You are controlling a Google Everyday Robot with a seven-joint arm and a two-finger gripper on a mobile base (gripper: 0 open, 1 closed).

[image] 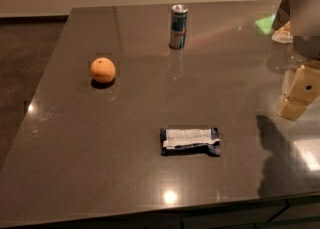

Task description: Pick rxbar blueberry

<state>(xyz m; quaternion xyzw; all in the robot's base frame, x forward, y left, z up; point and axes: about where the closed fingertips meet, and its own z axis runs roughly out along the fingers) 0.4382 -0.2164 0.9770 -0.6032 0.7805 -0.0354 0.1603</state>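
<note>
Taking the middle of the dark table (75, 138) as the clock's hub, an orange (103, 69) sits out at ten o'clock, well apart from the rest, and a blue-and-silver can (178, 26) stands upright at twelve, near the far edge. The rxbar (190, 141) lies flat at six o'clock, white label up, its long side running across, with nothing touching it. The gripper (298, 95) hangs at three o'clock by the right edge, well apart from the rxbar, and it is open.
</note>
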